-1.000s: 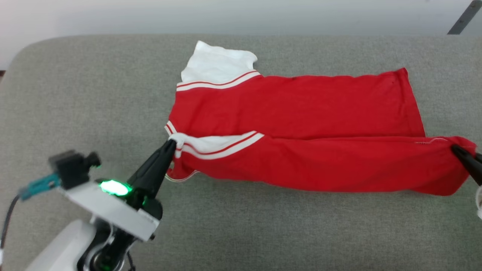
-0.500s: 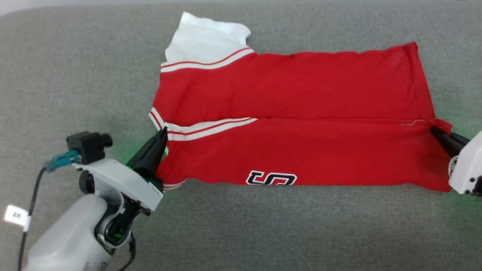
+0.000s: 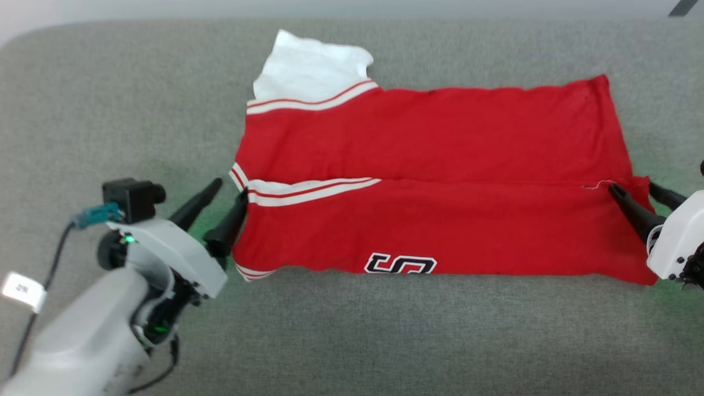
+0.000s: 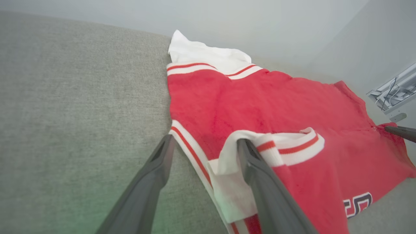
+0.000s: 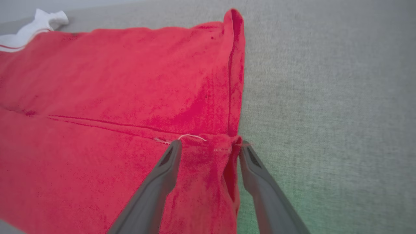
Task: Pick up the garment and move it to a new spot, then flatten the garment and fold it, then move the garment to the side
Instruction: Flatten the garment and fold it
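Observation:
The garment [image 3: 440,181], a red jersey with white sleeves and striped trim, lies folded lengthwise on the grey cushion [image 3: 110,110], black lettering [image 3: 400,264] at its near edge. My left gripper [image 3: 228,190] stands open at the collar end. In the left wrist view [image 4: 205,141] one finger [image 4: 260,175] rests against the white striped sleeve cuff [image 4: 286,146] and the other lies on bare cushion. My right gripper [image 3: 632,188] is open at the hem end. In the right wrist view [image 5: 210,144] the garment's hem corner [image 5: 208,169] lies loose between its spread fingers.
The cushion's [image 5: 325,97] rounded back edge meets a pale wall [image 3: 165,8]. Bare cushion surrounds the garment at left, front and right. A dark bar [image 3: 682,6] shows at the top right corner. A white fixture [image 4: 393,94] stands beyond the cushion.
Both grippers were shut on the garment's ends and have opened, letting go. The near half now lies flat beside the far half. The camera shifted slightly.

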Available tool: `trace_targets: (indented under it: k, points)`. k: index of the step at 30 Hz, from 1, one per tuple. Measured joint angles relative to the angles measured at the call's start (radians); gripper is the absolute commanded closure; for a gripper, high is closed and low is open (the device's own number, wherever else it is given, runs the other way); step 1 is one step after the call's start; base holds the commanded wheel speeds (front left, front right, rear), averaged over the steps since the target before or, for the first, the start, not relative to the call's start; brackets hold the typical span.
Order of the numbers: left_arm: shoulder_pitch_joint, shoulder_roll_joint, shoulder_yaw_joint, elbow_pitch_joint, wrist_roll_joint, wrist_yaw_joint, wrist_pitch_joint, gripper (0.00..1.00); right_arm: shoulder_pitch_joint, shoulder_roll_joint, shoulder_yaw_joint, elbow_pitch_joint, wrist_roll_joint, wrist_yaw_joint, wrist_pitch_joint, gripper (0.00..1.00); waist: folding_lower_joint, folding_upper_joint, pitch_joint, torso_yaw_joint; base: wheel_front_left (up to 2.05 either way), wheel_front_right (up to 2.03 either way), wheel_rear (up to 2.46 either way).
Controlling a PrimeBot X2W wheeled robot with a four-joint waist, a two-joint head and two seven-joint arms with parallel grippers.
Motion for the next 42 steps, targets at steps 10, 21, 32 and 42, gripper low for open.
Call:
trace_targets:
  k: [10, 21, 32, 42]
  points:
    - [-0.117, 0.140, -0.084, -0.078, 0.025, 0.091, 0.374, 0.00, 0.011, -0.023, -0.017, -0.029, 0.042, 0.000, -0.039, 0.00, 0.0000, 0.0000, -0.108, 0.003, 0.00, 0.00, 0.00]
    - [-0.118, 0.188, -0.146, -0.321, -0.158, 0.274, 0.842, 0.00, 0.029, -0.011, -0.035, -0.070, 0.040, 0.000, -0.029, 0.00, 0.0000, 0.0000, -0.111, 0.004, 0.00, 0.00, 0.00]
    - [-0.108, 0.113, -0.111, -0.140, -0.274, 0.248, 0.877, 0.00, 0.002, -0.008, -0.046, -0.099, 0.031, 0.000, -0.012, 0.00, 0.0000, 0.0000, -0.024, -0.040, 0.00, 0.00, 0.00]
    - [-0.133, 0.069, -0.092, -0.006, -0.340, 0.138, 0.933, 1.00, -0.010, -0.037, -0.027, -0.122, 0.027, 0.000, 0.080, 0.00, 0.0000, 0.0000, -0.001, -0.062, 0.00, 0.00, 0.00]
